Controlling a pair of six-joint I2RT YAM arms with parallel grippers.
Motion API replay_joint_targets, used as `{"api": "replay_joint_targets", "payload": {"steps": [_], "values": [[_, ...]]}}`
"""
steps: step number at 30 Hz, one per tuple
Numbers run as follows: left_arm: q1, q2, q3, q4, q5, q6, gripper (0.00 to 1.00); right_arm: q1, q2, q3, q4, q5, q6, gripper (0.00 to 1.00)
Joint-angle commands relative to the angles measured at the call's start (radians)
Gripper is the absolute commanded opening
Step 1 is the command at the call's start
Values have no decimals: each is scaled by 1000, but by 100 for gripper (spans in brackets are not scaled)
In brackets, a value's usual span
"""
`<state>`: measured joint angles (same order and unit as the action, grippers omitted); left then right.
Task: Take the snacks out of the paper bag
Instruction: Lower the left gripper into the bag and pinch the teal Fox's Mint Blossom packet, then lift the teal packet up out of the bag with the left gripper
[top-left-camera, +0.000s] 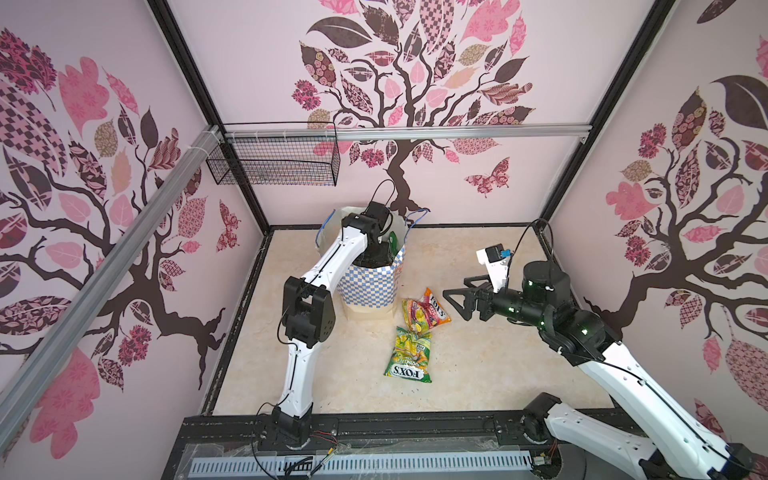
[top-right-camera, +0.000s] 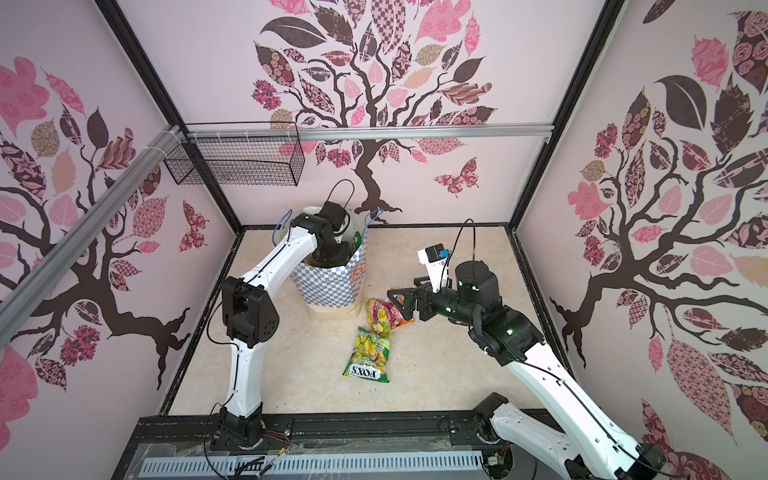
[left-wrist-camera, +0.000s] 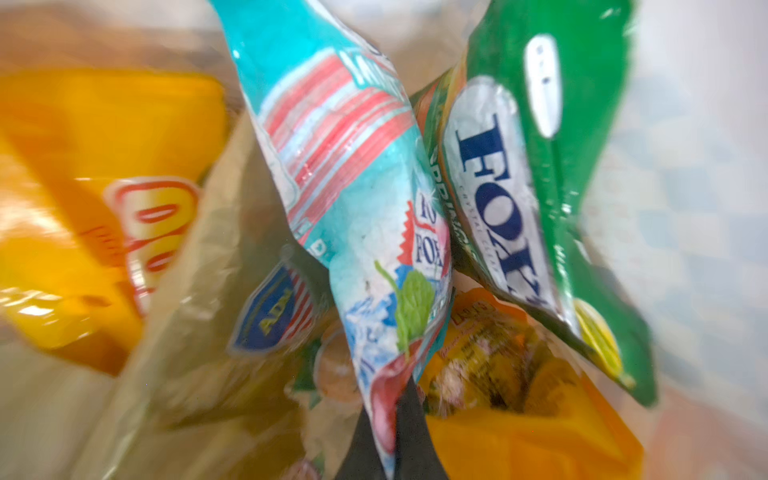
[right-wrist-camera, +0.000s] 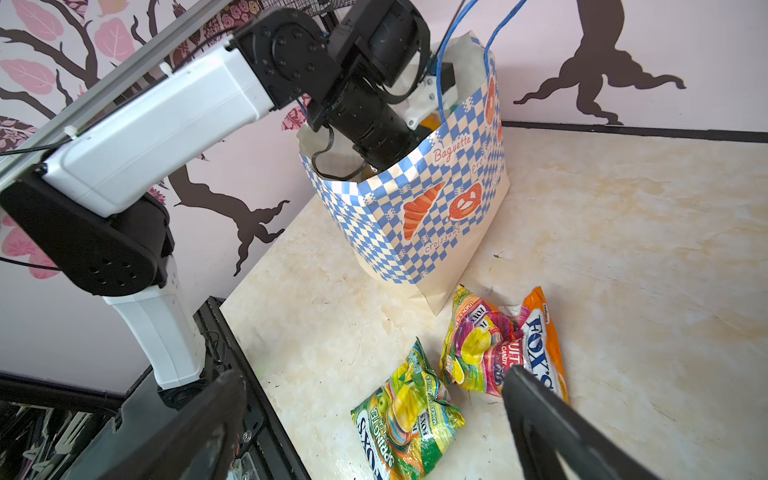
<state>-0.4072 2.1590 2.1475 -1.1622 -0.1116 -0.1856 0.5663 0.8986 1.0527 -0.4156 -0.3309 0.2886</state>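
The left gripper (left-wrist-camera: 388, 415) is sunk deep inside the paper bag (top-left-camera: 365, 286), where it is hidden from both top views by its own wrist. Its dark fingers are seen pressed together on the lower edge of a teal packet (left-wrist-camera: 353, 187), probably because a thin crinkled margin is the easiest part to nip. An upright green packet (left-wrist-camera: 519, 166), a yellow-orange bag (left-wrist-camera: 83, 187) and a gold-brown bag (left-wrist-camera: 199, 332) are crowded around it. Two snacks are already laid on the table (top-left-camera: 519, 353) just in front of the bag: a flat green packet (top-left-camera: 409, 357) and an orange-pink packet (top-left-camera: 426, 311). The right gripper (top-left-camera: 456, 296) is held spread and empty above the table near the orange-pink packet (apparently parked clear of the bag mouth, so a lift is not obstructed).
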Motion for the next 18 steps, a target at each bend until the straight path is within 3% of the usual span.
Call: {"api": "replay_joint_targets", "payload": {"steps": [1, 18], "values": [[5, -68, 45, 10, -31, -1, 0, 1, -16, -1, 14, 13, 4, 100], [6, -196, 149, 21, -49, 18, 0, 1, -4, -5, 40, 4, 20, 100]]}}
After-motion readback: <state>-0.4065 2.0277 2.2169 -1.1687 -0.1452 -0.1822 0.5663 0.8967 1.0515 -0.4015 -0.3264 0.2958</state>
